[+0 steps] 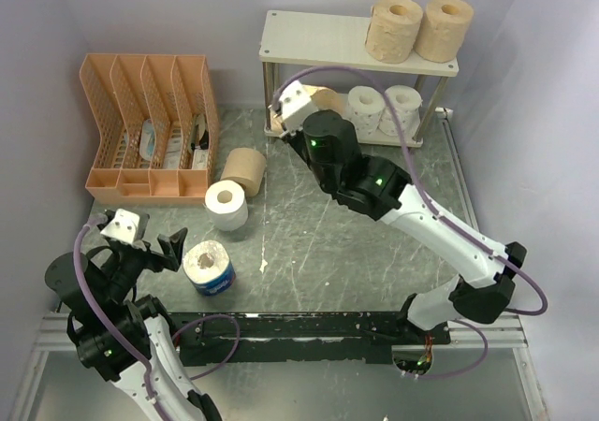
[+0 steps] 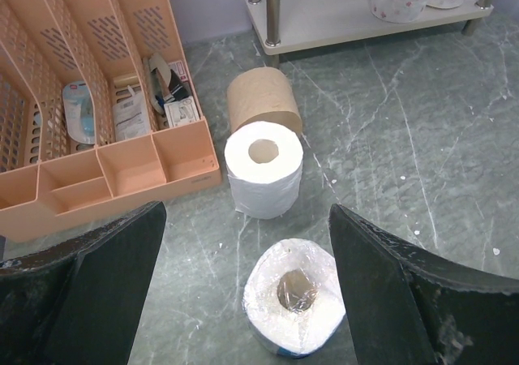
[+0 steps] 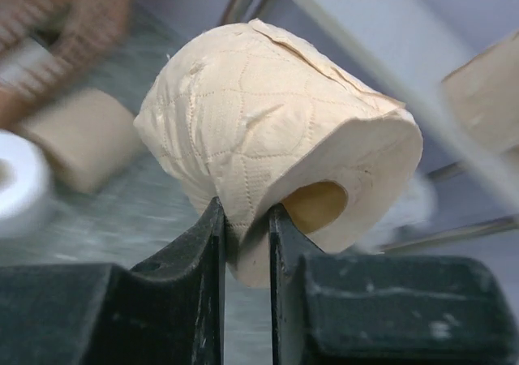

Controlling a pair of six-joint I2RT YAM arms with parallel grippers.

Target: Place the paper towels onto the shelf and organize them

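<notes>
From above, the right wrist hides most of the tan quilted paper towel roll (image 3: pixel 259 130), held just before the lower left end of the off-white two-tier shelf (image 1: pixel 309 33); behind it the wrist view blurs. Its core lies roughly level, open end toward the wrist camera. The right gripper (image 3: pixel 246 219), nearly closed, pinches the roll's wall; the left gripper (image 2: pixel 247 212) gapes wide, empty.

I see a grey-green marbled tabletop (image 1: pixel 309 243). Upper left on it is an orange mesh plastic file organizer (image 1: pixel 150 126). Upper right is an off-white two-tier metal-post shelf (image 1: pixel 309 33). Centre-left are a tan paper roll (image 1: pixel 244 170), a white paper roll (image 1: pixel 226 204) and a blue-wrapped paper roll (image 1: pixel 209 267).
</notes>
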